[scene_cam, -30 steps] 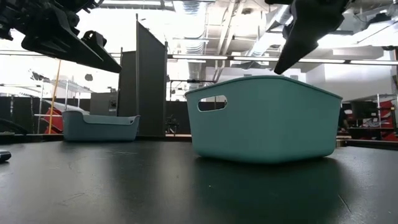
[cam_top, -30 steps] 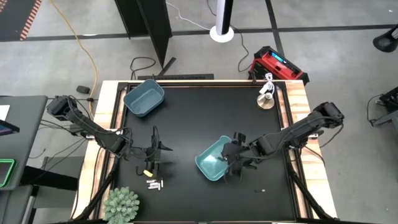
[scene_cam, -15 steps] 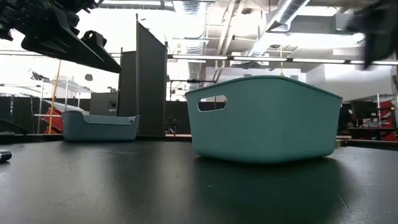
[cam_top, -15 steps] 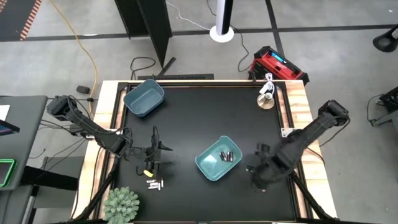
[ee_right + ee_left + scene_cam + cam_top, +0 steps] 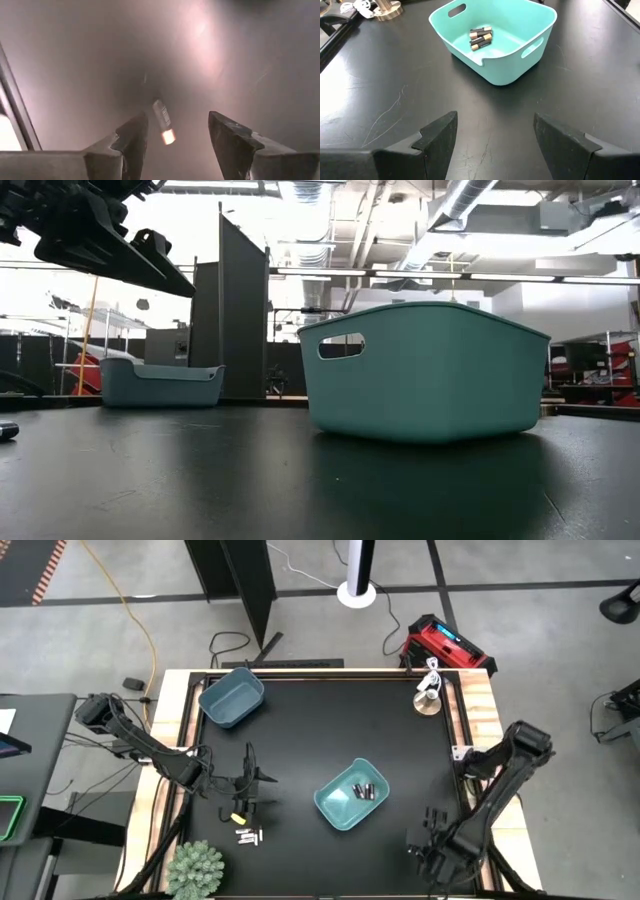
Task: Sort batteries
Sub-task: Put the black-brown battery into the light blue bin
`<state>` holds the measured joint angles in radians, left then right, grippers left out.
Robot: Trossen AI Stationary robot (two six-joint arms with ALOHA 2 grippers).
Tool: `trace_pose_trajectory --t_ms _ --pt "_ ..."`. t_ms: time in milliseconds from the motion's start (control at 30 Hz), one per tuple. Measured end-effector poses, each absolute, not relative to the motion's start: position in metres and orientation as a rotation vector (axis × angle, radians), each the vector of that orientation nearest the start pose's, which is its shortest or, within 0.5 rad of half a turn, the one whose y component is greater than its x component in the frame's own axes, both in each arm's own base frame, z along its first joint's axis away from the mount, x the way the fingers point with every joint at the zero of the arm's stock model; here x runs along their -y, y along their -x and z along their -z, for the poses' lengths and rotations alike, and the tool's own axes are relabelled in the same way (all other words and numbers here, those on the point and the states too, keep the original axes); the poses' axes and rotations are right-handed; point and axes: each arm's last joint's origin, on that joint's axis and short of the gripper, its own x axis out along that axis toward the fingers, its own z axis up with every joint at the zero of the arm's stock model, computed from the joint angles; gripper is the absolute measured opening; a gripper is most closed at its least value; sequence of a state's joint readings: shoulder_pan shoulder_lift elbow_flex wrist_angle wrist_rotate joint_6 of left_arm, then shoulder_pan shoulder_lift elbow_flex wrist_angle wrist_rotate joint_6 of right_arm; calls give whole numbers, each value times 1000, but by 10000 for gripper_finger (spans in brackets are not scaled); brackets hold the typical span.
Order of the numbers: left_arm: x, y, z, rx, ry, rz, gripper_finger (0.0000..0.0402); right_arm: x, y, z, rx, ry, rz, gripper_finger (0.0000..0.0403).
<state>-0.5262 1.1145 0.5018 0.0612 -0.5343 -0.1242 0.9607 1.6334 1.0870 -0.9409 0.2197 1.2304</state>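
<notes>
Black table fills your high view, with a teal bin near its middle holding dark batteries. A second, bluer bin sits at the far left corner. Your left gripper hangs over the table's left side, and just beside it toward the near edge lie a few white batteries, with a small yellow piece close to them. Your right gripper is down near the table's front right corner, well apart from the teal bin. A green plant stands at the front left corner, and a round brass-coloured object rests at the far right corner.

From the low view you see the teal bin large and close, resting flat on the table, and the bluer bin farther back on the left. Part of a dark arm crosses the upper left.

Your left wrist view looks across the table at the teal bin, where dark batteries with coppery ends lie together on the floor of the bin. The left gripper is spread wide and holds nothing.

Your right wrist view is hazy, but the right gripper is parted, with one battery lying on the table between its fingers, not grasped.
</notes>
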Motion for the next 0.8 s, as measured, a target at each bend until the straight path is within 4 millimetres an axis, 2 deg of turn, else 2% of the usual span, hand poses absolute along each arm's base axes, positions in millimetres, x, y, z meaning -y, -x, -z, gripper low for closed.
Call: trace_pose_trajectory --t_ms 133,500,633,800 --pt "97 -196 -200 -473 -157 -37 258 -236 -171 -176 -1420 -175 253 221" --pt "97 -195 -200 -474 -155 -38 258 -243 -181 -150 -1479 -132 227 206" --pt "96 -195 -200 -475 -155 -38 258 -243 -184 -145 -1502 -134 235 178" --pt "96 -195 -200 -474 -155 -39 258 -241 -189 -143 -1495 -174 227 114"
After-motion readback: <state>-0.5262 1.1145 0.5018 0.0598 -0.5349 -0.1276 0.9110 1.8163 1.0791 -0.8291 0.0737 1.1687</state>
